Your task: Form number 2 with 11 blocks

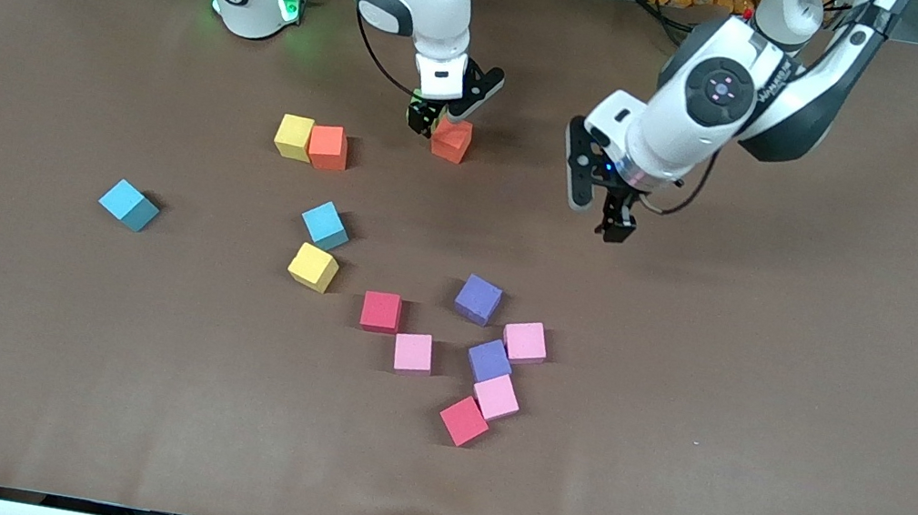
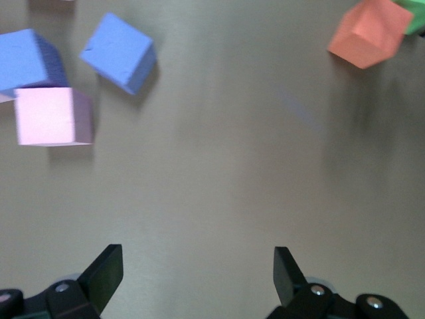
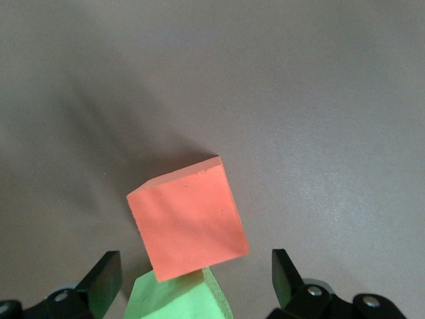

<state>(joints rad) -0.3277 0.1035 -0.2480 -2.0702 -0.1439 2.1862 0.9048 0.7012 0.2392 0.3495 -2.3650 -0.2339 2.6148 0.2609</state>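
The blocks lie scattered on the brown table, and no number 2 shape shows. My right gripper (image 1: 440, 118) is open, low over a green block (image 3: 179, 296) that sits between its fingers without touching them. An orange block (image 1: 451, 139) touches that green one, also in the right wrist view (image 3: 189, 216). My left gripper (image 1: 596, 215) is open and empty over bare table, also in the left wrist view (image 2: 196, 262). That view shows two purple blocks (image 2: 119, 52), a pink block (image 2: 50, 116) and the orange block (image 2: 368, 33).
A yellow block (image 1: 294, 136) and an orange block (image 1: 328, 147) sit side by side. Two light blue blocks (image 1: 128, 204) (image 1: 325, 224) and a yellow block (image 1: 314, 267) lie nearer the front camera. A cluster of red (image 1: 381, 312), pink (image 1: 413, 352) and purple (image 1: 478, 298) blocks lies mid-table.
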